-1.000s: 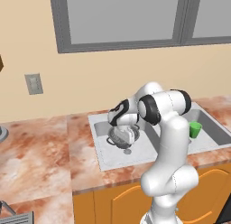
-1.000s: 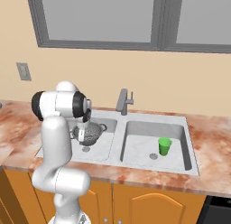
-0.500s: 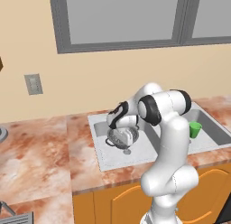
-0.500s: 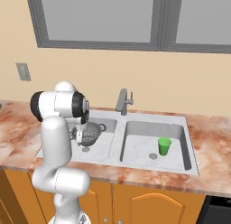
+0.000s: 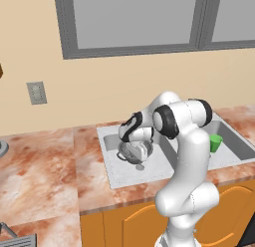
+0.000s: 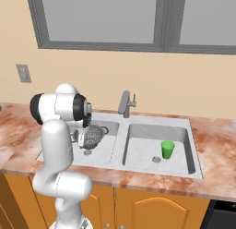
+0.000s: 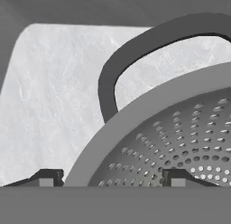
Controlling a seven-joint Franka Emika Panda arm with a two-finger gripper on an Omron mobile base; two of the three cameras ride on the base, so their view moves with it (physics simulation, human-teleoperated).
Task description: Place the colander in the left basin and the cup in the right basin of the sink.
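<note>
In the hand view the gripper [image 7: 110,178] has one dark fingertip outside the colander's [image 7: 180,142] rim and one inside, over the perforated wall, so the jaws are open around the rim. A loop handle arches across the upper right of that frame, with the pale marbled floor of the left basin [image 7: 54,96] behind it.

In the left base view the gripper [image 5: 137,147] sits at the centre of the frame, open around the rim of the colander [image 5: 134,152], which rests on the left basin's floor, just behind the round drain. In the right base view the colander [image 6: 93,135] shows at centre left, just right of the arm's dark elbow joint, which hides part of it, inside the left basin [image 6: 103,154].

Against the picture from a second ago, the colander sits no higher and the wrist has drawn slightly back; the cup has not moved.

The green cup [image 6: 167,149] stands upright in the right basin [image 6: 138,154], near its drain. In the left base view the cup [image 5: 215,143] peeks out at right behind the arm. The faucet [image 6: 125,103] rises at the sink's [image 6: 198,175] back edge between the basins. A wall outlet [image 5: 36,92] is at left, below the window [image 5: 129,17].
</note>
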